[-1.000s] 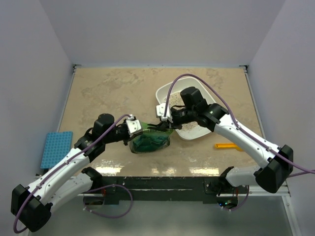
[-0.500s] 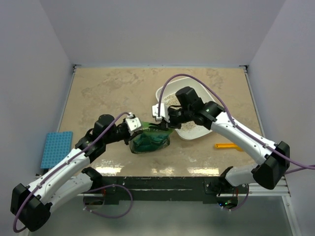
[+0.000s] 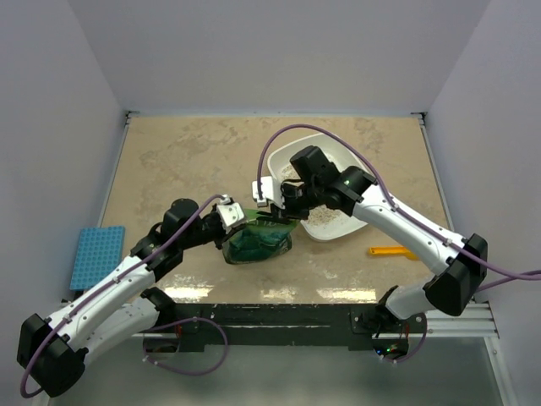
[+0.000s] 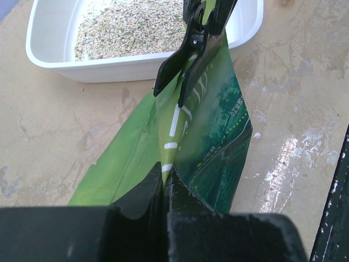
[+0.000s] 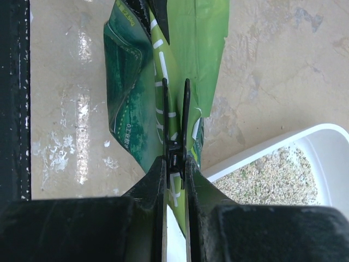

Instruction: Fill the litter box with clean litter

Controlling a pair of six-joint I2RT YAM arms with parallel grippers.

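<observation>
White litter box (image 4: 109,70) w/ clean litter (image 4: 131,27)

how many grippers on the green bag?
2. Left gripper pinches the green bag by its fold; right gripper grips a black clip on the bag's edge beside the litter box.

The mottled tan tabletop (image 3: 186,161) carries a white litter box (image 4: 109,70) right of centre. A crinkled green bag (image 3: 258,245) stands near its front-left corner. A slim orange piece (image 3: 390,251) lies to the right, and a blue rack (image 3: 95,255) sits at the left edge.
</observation>
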